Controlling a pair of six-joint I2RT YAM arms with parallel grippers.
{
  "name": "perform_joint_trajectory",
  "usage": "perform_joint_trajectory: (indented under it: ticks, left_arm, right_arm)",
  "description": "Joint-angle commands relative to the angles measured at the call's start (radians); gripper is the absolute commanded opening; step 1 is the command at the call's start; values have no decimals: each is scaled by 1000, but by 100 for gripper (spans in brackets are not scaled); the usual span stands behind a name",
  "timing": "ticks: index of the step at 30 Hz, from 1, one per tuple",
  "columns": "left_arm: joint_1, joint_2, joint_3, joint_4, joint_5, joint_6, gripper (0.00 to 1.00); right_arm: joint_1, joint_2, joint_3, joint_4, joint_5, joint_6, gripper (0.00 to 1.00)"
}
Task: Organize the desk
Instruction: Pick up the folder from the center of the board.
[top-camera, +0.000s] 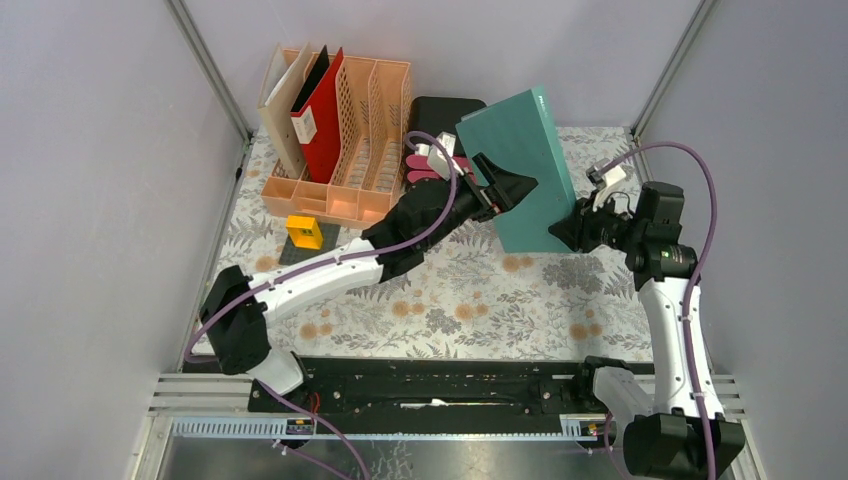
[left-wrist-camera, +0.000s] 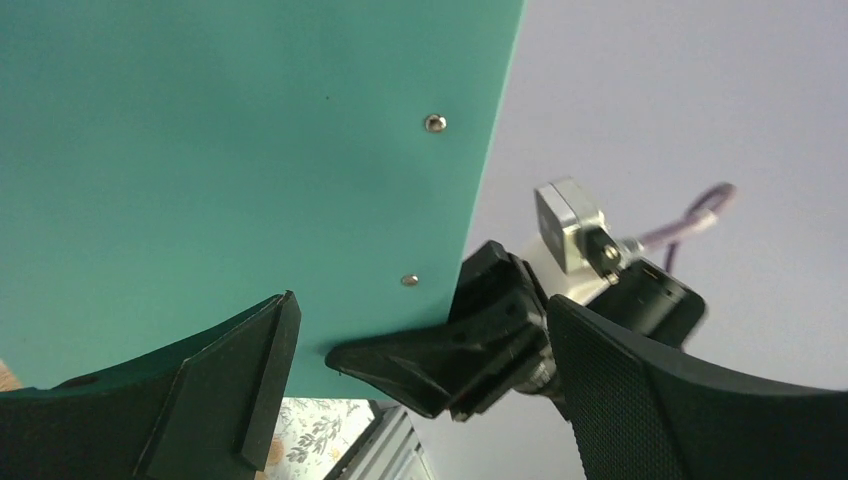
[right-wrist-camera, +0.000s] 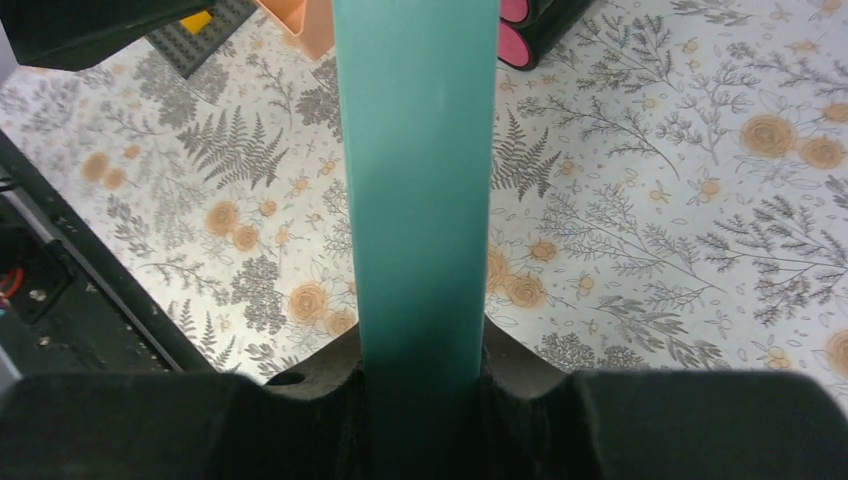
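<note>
At the far left corner of the counter (top-camera: 480, 300), a flat rectangular top under a pale cloth printed with grey ferns and tan-orange flowers, stands an orange slotted plastic file rack (top-camera: 375, 100). Its leftmost slots hold a beige cardboard folder (top-camera: 283, 110), a thin black folder (top-camera: 318, 68) and a red binder (top-camera: 322, 115) with a white label, all upright and leaning left. A row of low open compartments runs along the rack's front; what lies in them is too small to make out.

Just right of the rack, against the far edge, sits a black drawer box (top-camera: 445, 108) with pink fronts, partly hidden by the left arm. In front of the rack, near the left edge, a small yellow block (top-camera: 305, 232) rests on a dark grey studded plate (top-camera: 288, 252).

Over the far middle of the counter a thick teal rigid folder (top-camera: 525, 150) is held upright, tilted a little. The right gripper (top-camera: 566, 232) is clamped narrow on the folder's lower right edge: its wrist view shows the teal spine running straight up between the two black fingers (right-wrist-camera: 690, 420), pressed on both sides, with the flowered cloth beneath.

The left gripper (top-camera: 507, 182) is spread wide at the folder's broad left face and grips nothing. In its wrist view the teal face with two small rivets fills the upper left, the two fingers (left-wrist-camera: 215, 395) stand far apart, and the right gripper shows between them at the folder's edge.
</note>
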Motion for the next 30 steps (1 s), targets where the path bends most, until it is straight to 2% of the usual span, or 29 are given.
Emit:
perform_joint_trajectory:
  ticks: [1,12,21,26,30]
  left_arm:
    - [-20,13,99,-132,-162,14,99]
    - [-38,71,256,-265,-306,29,99]
    - [-52,132,368,-406,-486,26,99]
    - [-52,197,480,-539,-533,42,99]
    - [-49,222,513,-578,-538,33,99]
  right_arm:
    - [72,-45,10,79,144,-52,0]
    - [235,-60,3,92,328,-108,0]
    - [349,-68,3,110,490,-159,0]
    - [410,-64,28,107,622,-231,0]
    - [473,-61,52,104,741,-310,0]
